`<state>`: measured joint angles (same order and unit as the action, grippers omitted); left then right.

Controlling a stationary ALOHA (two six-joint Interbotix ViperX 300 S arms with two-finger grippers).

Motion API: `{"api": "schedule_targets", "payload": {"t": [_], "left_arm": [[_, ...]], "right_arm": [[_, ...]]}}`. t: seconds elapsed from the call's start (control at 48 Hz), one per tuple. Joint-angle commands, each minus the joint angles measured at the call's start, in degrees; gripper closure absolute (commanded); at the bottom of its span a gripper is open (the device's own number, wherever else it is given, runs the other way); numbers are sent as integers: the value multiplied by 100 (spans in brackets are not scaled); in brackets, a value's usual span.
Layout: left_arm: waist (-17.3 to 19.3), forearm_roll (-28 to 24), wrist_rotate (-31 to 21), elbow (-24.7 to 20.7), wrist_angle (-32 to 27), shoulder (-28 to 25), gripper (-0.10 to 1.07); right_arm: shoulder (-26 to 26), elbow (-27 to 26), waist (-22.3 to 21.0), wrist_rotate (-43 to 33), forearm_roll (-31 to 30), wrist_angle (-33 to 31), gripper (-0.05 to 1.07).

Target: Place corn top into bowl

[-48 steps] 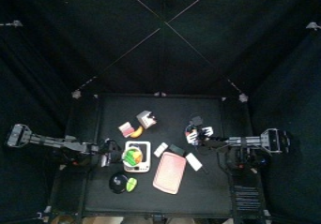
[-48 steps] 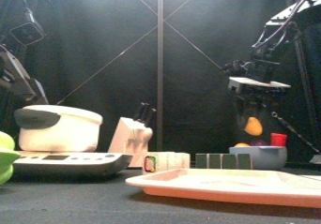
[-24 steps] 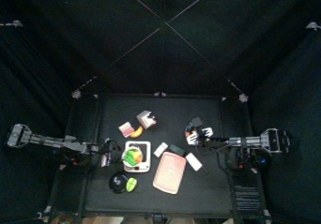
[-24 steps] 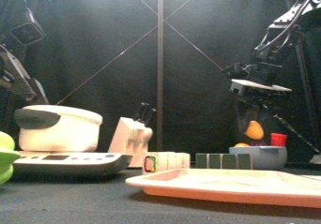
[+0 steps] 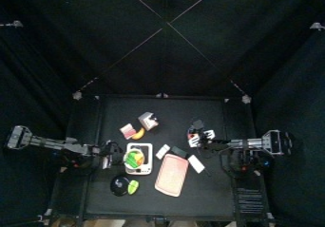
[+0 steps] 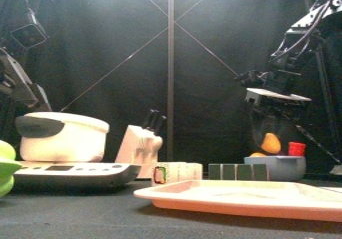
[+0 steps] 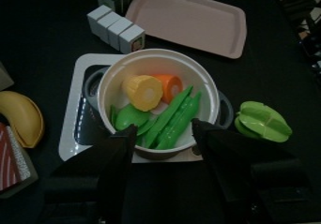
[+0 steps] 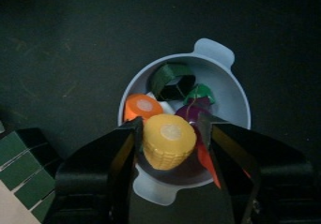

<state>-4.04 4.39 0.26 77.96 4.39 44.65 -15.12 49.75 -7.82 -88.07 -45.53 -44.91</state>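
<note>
The corn top [image 8: 167,140], a yellow stub, lies in the small grey-blue bowl [image 8: 234,89] among a carrot piece and dark vegetables. My right gripper [image 8: 174,127] hovers straight above it, open, with one jaw on each side and neither touching it. From the front, the corn top [image 6: 271,143] sticks up out of the bowl [image 6: 283,167] with the right gripper [image 6: 275,99] a little above it. The top view places the bowl [image 5: 197,134] right of the table's middle. My left gripper [image 7: 174,148] is open and holds nothing, resting over the white pot [image 7: 115,71].
A pink tray [image 5: 173,175] lies at the front centre. The white pot [image 5: 139,156] stands on its scale-like base left of it, holding corn, carrot and pea pods. A green pepper [image 7: 264,121], small boxes [image 6: 214,171] and a knife block [image 6: 139,143] are nearby.
The right gripper opened wider and sank slightly. The corn top left its jaws and dropped lower, settling in the bowl. The left arm stayed still.
</note>
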Motion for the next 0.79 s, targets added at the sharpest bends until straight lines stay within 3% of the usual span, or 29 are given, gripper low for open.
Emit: {"api": "schedule_targets", "payload": {"t": [0.0, 0.167, 0.771], "left_arm": [[9, -9, 0, -123, 35, -18, 10], [0, 0, 0, -123, 35, -18, 10], [0, 0, -9, -114, 9, -9, 10]], "right_arm": [[-62, -44, -9, 9, -26, 0, 12], [-62, -44, -9, 0, -26, -18, 5], [-105, -202, -9, 0, -35, 26, 5]]}}
